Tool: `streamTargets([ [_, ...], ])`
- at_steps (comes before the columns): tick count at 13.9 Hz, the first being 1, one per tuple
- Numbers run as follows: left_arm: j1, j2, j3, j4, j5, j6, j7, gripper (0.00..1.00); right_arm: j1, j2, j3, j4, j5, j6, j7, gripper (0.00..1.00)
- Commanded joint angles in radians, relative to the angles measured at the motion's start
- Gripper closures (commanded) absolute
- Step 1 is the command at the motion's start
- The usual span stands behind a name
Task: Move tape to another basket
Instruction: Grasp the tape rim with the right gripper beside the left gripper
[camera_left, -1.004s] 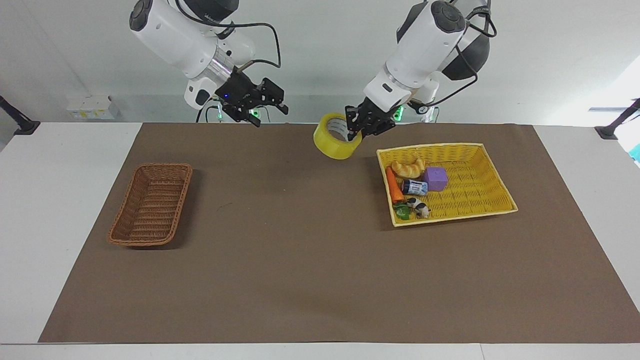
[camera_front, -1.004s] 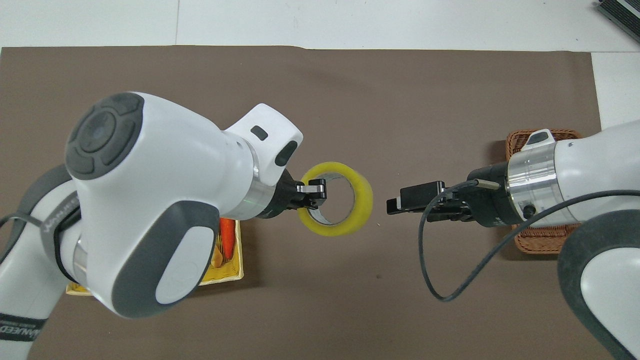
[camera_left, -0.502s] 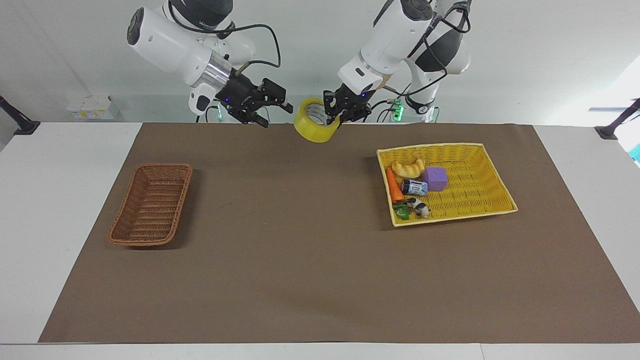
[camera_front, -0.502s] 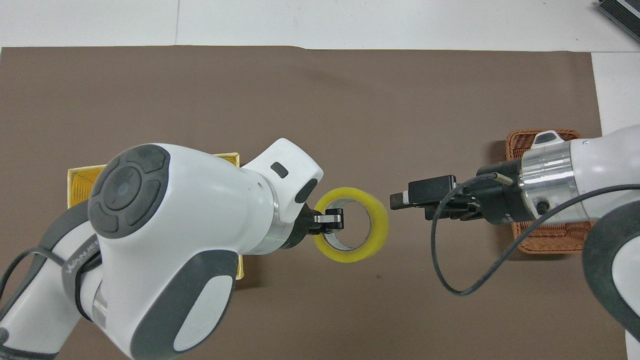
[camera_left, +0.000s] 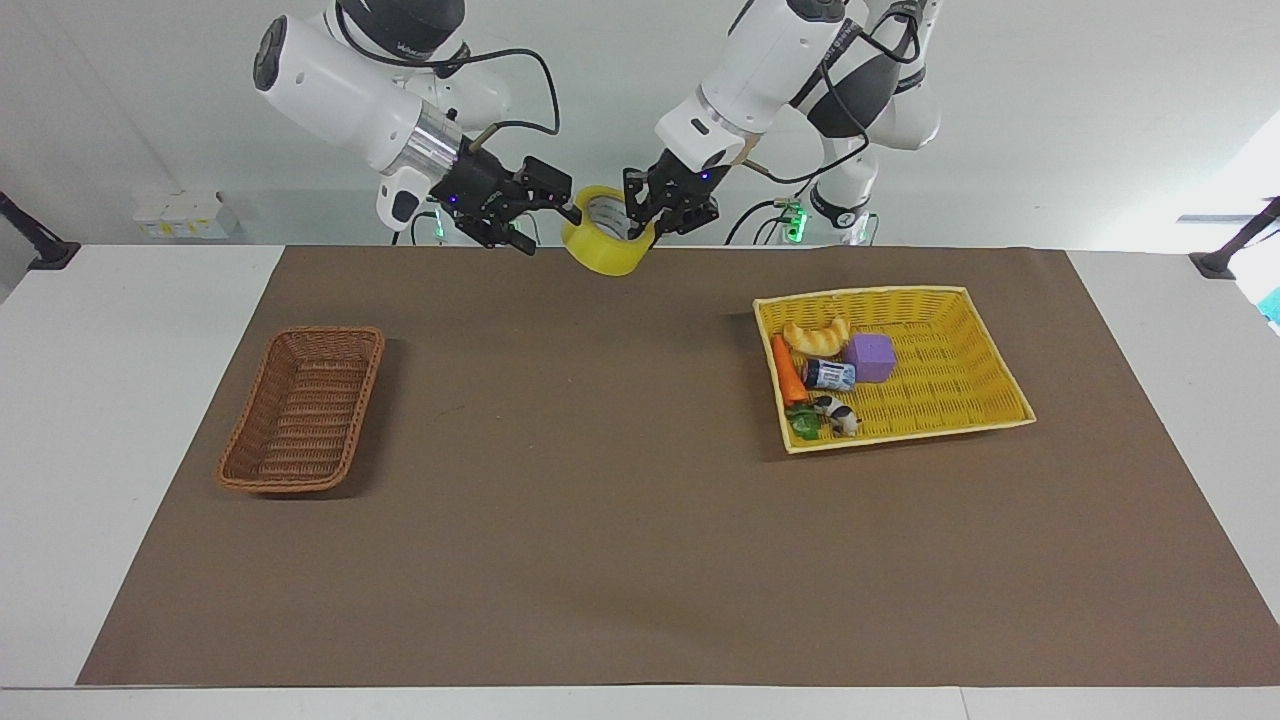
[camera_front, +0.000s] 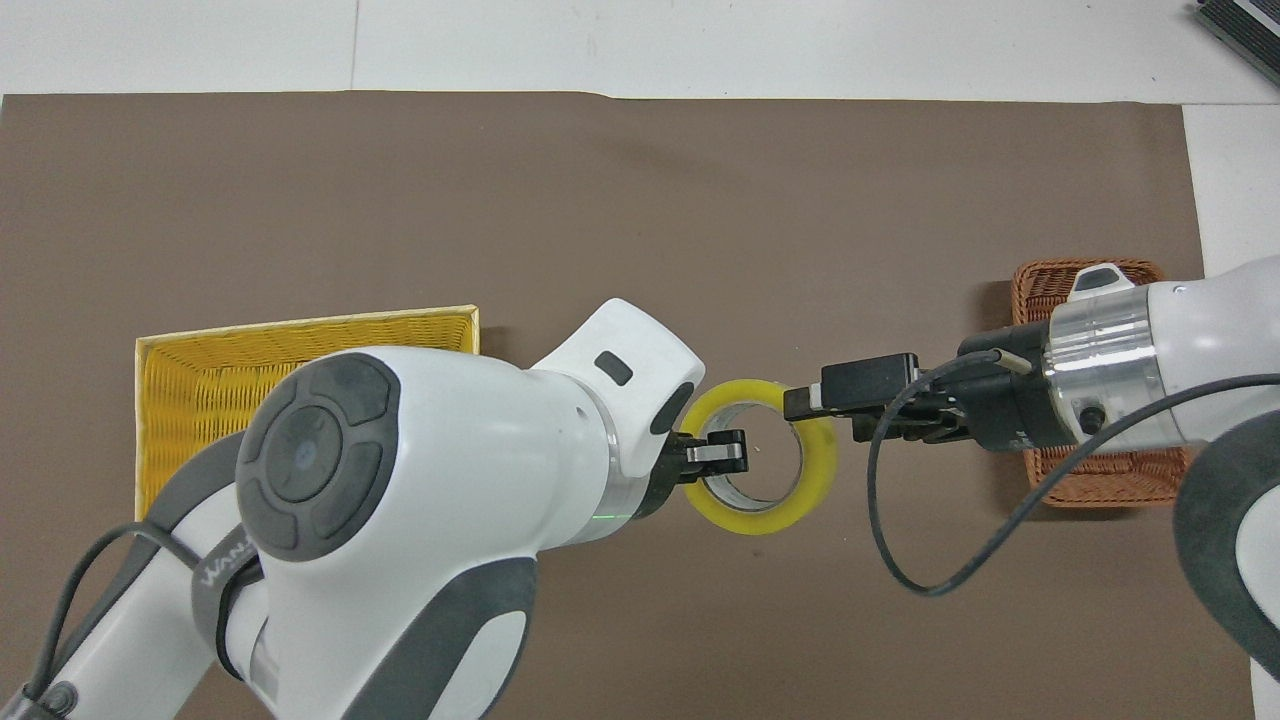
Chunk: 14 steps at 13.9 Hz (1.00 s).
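Note:
The tape (camera_left: 603, 256), a yellow roll with a white core, hangs in the air over the middle of the mat, midway between the two baskets. My left gripper (camera_left: 642, 214) is shut on its rim, one finger inside the core; in the overhead view the left gripper (camera_front: 716, 460) pinches the tape (camera_front: 760, 520) from the left arm's end. My right gripper (camera_left: 548, 228) is open and level with the tape, its upper finger at the roll's rim. The overhead view shows the right gripper (camera_front: 808, 408) overlapping that rim. The brown wicker basket (camera_left: 300, 486) stands empty toward the right arm's end.
The yellow basket (camera_left: 860, 293) toward the left arm's end holds a croissant (camera_left: 818, 335), a purple cube (camera_left: 871, 357), a carrot (camera_left: 786, 372), a small can (camera_left: 829, 375) and a toy cow (camera_left: 838, 413). The brown mat (camera_left: 600, 500) covers the table.
My left gripper has carried the tape up and toward the right arm's end, away from the yellow basket. The right gripper has hardly moved; its finger now meets the tape's rim.

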Motion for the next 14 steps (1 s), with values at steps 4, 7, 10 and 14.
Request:
streamTargets([
  [4, -0.022, -0.015, 0.007, -0.015, -0.025, 0.185, -0.064, 1.00, -0.032, -0.021, -0.008, -0.036, 0.048, -0.003, -0.083, 0.00],
  [7, -0.036, -0.010, 0.006, -0.018, -0.025, 0.218, -0.064, 1.00, -0.038, -0.020, -0.010, -0.032, 0.044, -0.018, -0.094, 1.00],
  [10, -0.039, -0.007, 0.006, -0.016, -0.025, 0.222, -0.066, 1.00, -0.053, -0.017, -0.011, -0.021, 0.040, -0.040, -0.059, 1.00],
  [14, -0.033, -0.001, 0.007, -0.013, -0.023, 0.204, -0.054, 0.00, -0.063, -0.017, -0.010, -0.010, 0.029, -0.041, -0.022, 1.00],
])
